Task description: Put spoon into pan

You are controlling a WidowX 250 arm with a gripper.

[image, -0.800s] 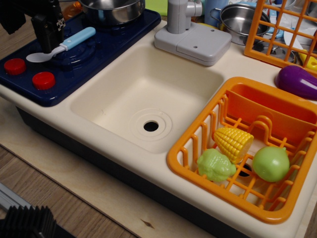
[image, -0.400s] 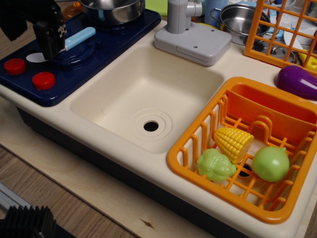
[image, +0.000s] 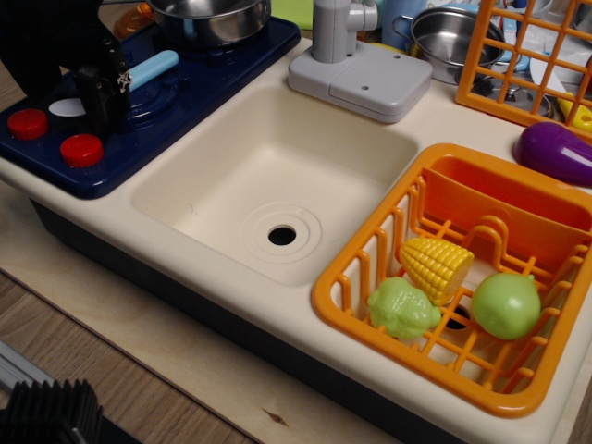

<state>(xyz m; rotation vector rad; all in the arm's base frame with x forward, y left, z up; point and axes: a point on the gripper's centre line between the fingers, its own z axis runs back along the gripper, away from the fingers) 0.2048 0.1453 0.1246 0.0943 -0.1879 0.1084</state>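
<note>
Covering the spoon's point(image: 139, 74) midsection, gripper point(image: 102, 116) sits on the stovetop point(image: 176, 102) (finger position indiscernible); pan point(image: 211, 20) behind.

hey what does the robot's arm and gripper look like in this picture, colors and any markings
The gripper is black all over: a blocky, matte body ending in dark fingers, hard to tell apart. A small patch of white speckled marking sits on its right side near the top. The arm above is a dark mass cut off by the picture's edge. No cables or other colors show.

light blue spoon point(image: 151, 68), orange basket point(image: 351, 277)
</note>
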